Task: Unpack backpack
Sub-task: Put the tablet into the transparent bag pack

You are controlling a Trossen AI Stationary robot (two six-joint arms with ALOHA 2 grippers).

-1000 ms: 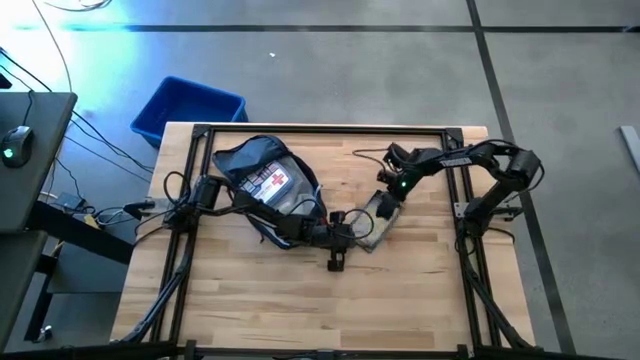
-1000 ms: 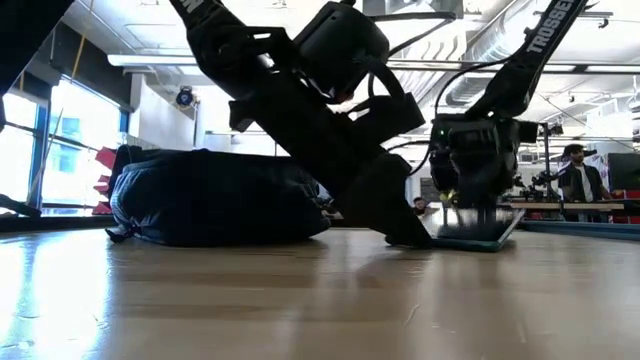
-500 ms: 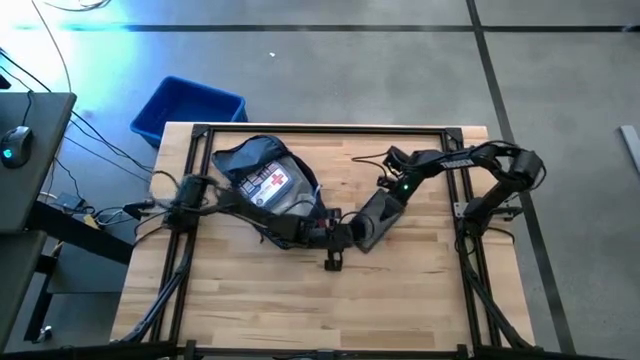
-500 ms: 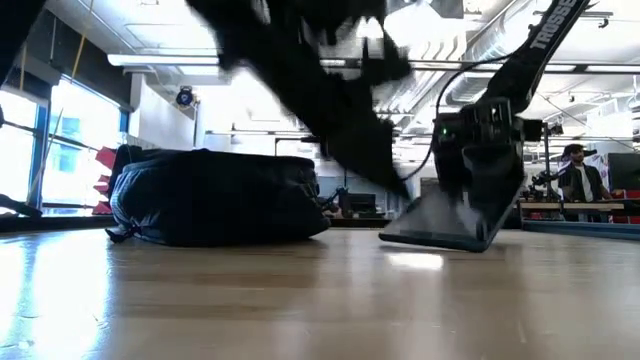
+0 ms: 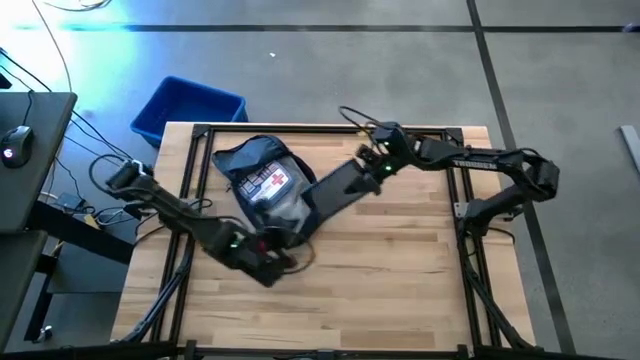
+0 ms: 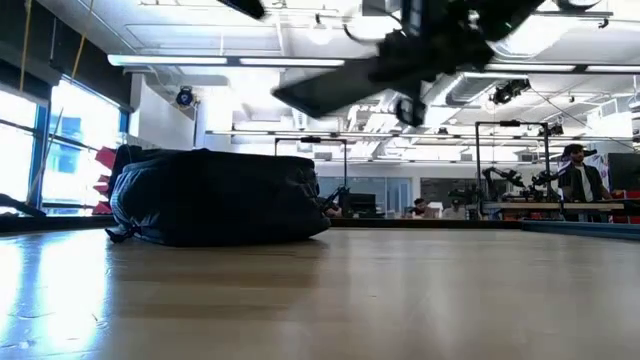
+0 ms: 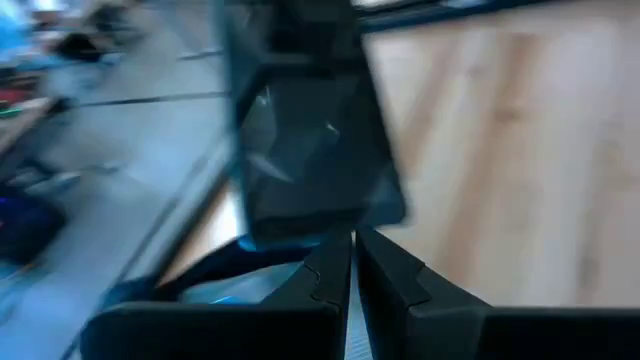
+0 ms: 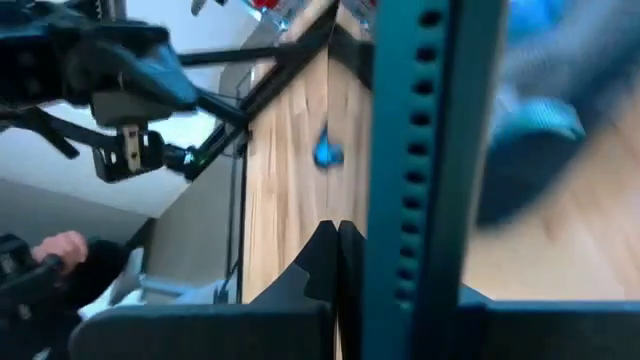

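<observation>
The dark navy backpack (image 5: 243, 158) lies on the table's far left part, resting on its side (image 6: 215, 195). A first-aid kit with a red cross (image 5: 268, 182) shows in its opening. A dark flat case with a teal edge (image 5: 335, 190) hangs in the air just right of the backpack, high above the table (image 6: 335, 85). My right gripper (image 5: 366, 168) is shut on it. My left gripper (image 5: 288, 262) is shut on nothing, near the table's front left; its wrist view looks at the case (image 7: 310, 130) past the shut fingers (image 7: 353, 255). My right gripper holds the flat case by its far right end (image 5: 356, 174), coming at it from the table's right and slanting down. The case is lifted clear and slopes down to the left. In the wrist view its teal edge (image 8: 410, 150) stands beside the shut fingers (image 8: 322, 262); the exact place of contact does not show.
A blue plastic bin (image 5: 188, 108) stands on the floor past the table's far left corner. A black frame (image 5: 320, 130) runs along the table's far edge and sides. Bare wood (image 5: 400, 270) lies at the front and right. A person (image 6: 575, 175) stands far behind the table.
The flat case lay on the table's middle; my right gripper tipped it up by one end, then raised it clear and carried it toward the far left, beside the backpack. My left gripper drew away from the case, rising and going toward the table's near left.
</observation>
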